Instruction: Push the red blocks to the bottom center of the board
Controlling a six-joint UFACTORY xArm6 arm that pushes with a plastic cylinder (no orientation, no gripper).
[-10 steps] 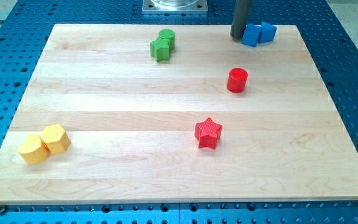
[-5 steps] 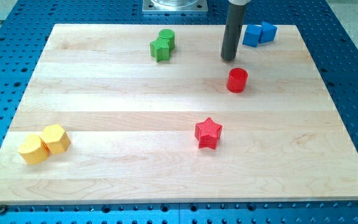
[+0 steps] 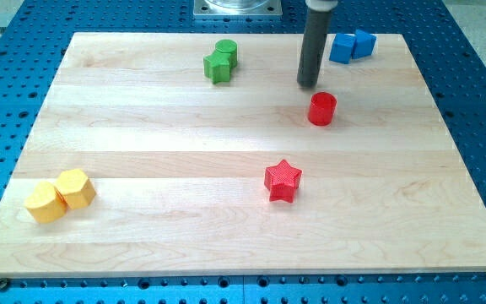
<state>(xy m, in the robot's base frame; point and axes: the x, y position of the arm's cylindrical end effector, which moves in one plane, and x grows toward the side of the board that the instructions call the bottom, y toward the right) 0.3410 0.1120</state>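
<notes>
Two red blocks are mine to shift: the red cylinder [image 3: 322, 109] sits in the upper right part of the board [image 3: 142, 127], and the red star [image 3: 283, 181] lies nearer the middle, somewhat toward the view's bottom and well apart from the cylinder. Both look small, stiff and light, so I judge they will slide readily on the smooth wood — the cylinder may roll off to one side of a round rod if I strike it off-centre, and the star's points could make it spin. With no pincer on this rig there is nothing to clench or release; I can only push, so contact should be on the far face of each block, the side toward the view's top, square through its middle. The rod comes down almost upright from the view's top, and my tip [image 3: 309, 84] rests just above and slightly to the view's left of the cylinder, near it but with a sliver of bare wood between. The pair of green blocks [image 3: 220, 61] lies to the tip's left, the blue blocks [image 3: 351, 46] to its upper right, and the yellow blocks [image 3: 60, 195] sit far off at the lower left — none in the path down to the bottom centre, as I read it.
</notes>
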